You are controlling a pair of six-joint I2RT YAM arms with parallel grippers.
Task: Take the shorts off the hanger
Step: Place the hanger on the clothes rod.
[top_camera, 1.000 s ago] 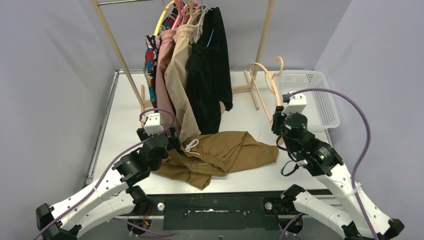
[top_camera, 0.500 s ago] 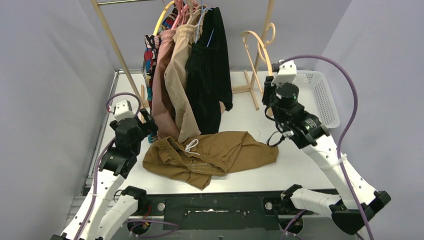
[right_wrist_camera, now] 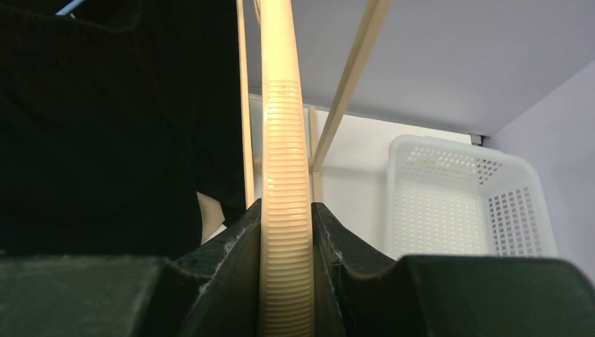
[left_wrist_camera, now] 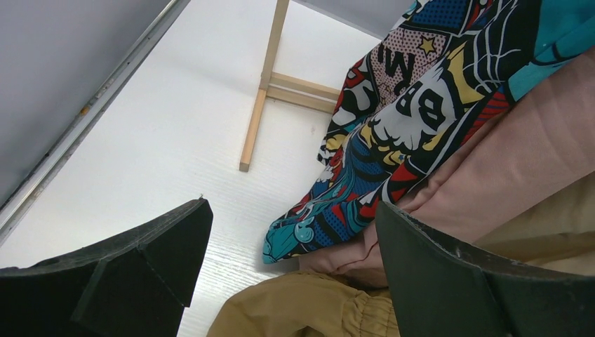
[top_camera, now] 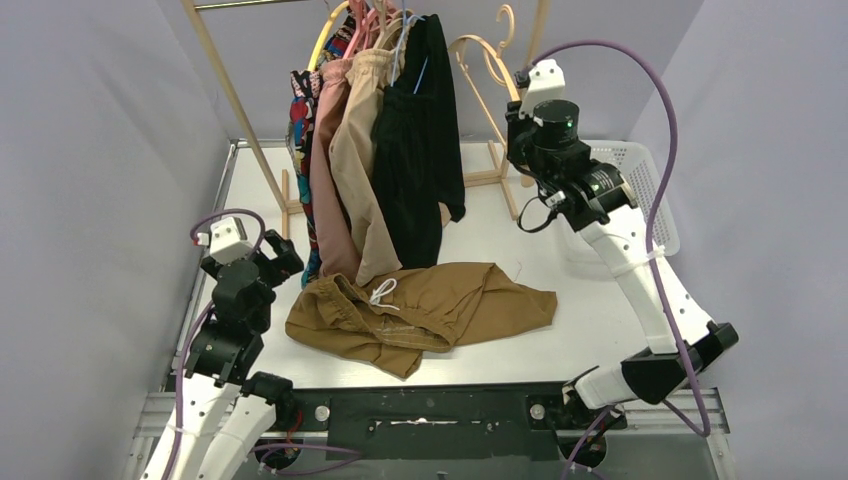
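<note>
Top external: left gripper (top_camera: pixel 285 265) hangs low by the left table edge, fingers spread wide, nothing between them. It sits just left of the mustard-brown elastic-waist shorts (top_camera: pixel 430 312), which lie crumpled flat on the white table (top_camera: pixel 250 200), off any hanger.

Right gripper (top_camera: pixel 512 120) is raised high beside the wooden clothes rack (top_camera: pixel 225 85), clamped on a bare cream plastic hanger (top_camera: pixel 463 42).

Hanging on the rack, right to left: black shorts (top_camera: pixel 420 150), beige shorts (top_camera: pixel 360 160), dusty pink shorts (top_camera: pixel 328 185), comic-print shorts (top_camera: pixel 300 115). White perforated plastic basket (top_camera: pixel 645 205) sits at far right.

Left wrist: comic-print hem just ahead of the spread fingers (left_wrist_camera: pixel 161 246). Right wrist: ribbed hanger arm pinched tight between both pads (right_wrist_camera: pixel 245 239).
</note>
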